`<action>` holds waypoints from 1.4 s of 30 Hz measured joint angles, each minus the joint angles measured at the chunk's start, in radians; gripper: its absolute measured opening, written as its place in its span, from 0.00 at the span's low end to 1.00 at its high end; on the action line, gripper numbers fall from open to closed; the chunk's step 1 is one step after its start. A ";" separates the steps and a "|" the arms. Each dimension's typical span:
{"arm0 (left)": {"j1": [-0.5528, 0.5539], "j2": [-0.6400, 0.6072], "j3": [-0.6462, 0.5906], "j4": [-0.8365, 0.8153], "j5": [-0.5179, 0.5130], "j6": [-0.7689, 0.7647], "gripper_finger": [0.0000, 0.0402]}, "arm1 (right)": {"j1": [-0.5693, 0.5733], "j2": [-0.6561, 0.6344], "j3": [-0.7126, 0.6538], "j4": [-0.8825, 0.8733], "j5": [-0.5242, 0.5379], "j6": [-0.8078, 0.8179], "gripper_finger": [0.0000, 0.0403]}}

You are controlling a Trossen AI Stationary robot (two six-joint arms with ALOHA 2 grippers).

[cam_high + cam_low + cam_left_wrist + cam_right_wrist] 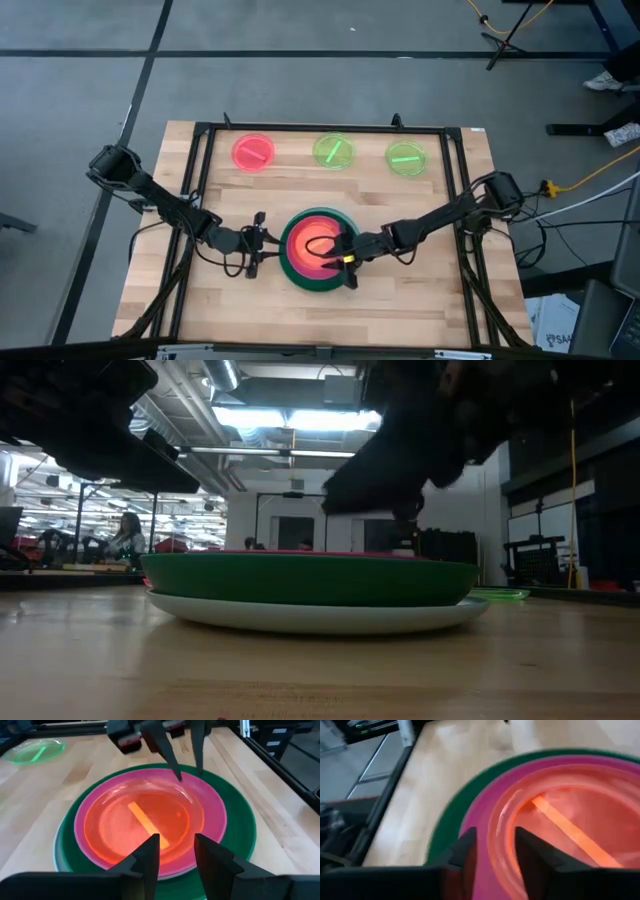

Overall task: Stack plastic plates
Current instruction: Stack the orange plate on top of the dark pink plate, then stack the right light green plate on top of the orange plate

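Note:
A stack of plates sits mid-table: a light blue plate (pixel 300 616) at the bottom, then a dark green plate (pixel 300 275), a magenta plate (pixel 215 810) and a translucent orange plate (pixel 145 820) on top. My right gripper (pixel 345 252) hangs open over the stack's right side, pointing down, with nothing between its fingers. My left gripper (pixel 258 246) waits open just left of the stack, facing it, and touches nothing. My right gripper (pixel 189 774) comes from above, slanting from the table's right. Both fingers hover above the stack. Neither finger touches a plate.
Three small plates lie along the far edge: pink-red plate (pixel 253 152), lime green plate (pixel 333 151) and a second lime green plate (pixel 405 158). A black frame rail (pixel 320 128) rings the table. Bare wood lies near the stack's front (pixel 320 315).

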State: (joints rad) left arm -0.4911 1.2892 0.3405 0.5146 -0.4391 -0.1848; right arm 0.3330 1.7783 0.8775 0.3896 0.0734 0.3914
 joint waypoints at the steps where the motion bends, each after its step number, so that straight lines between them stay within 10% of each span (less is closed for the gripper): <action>1: 0.000 0.000 0.000 0.000 0.004 0.000 0.29 | -0.002 -0.017 0.006 -0.022 -0.013 -0.022 0.32; 8: 0.000 0.000 0.000 -0.004 0.005 0.000 0.29 | -0.022 -0.158 0.083 -0.370 0.024 -0.174 0.50; 19: 0.000 0.000 0.000 -0.005 -0.012 -0.003 0.29 | -0.142 -0.269 0.090 -0.835 0.327 -0.207 0.52; 42: 0.000 0.000 0.000 -0.005 -0.100 -0.016 0.29 | -0.753 -0.271 -0.084 -0.843 0.333 -0.149 0.52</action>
State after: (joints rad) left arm -0.4911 1.2892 0.3401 0.5095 -0.5392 -0.2005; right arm -0.4203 1.5078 0.7932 -0.4529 0.4063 0.2424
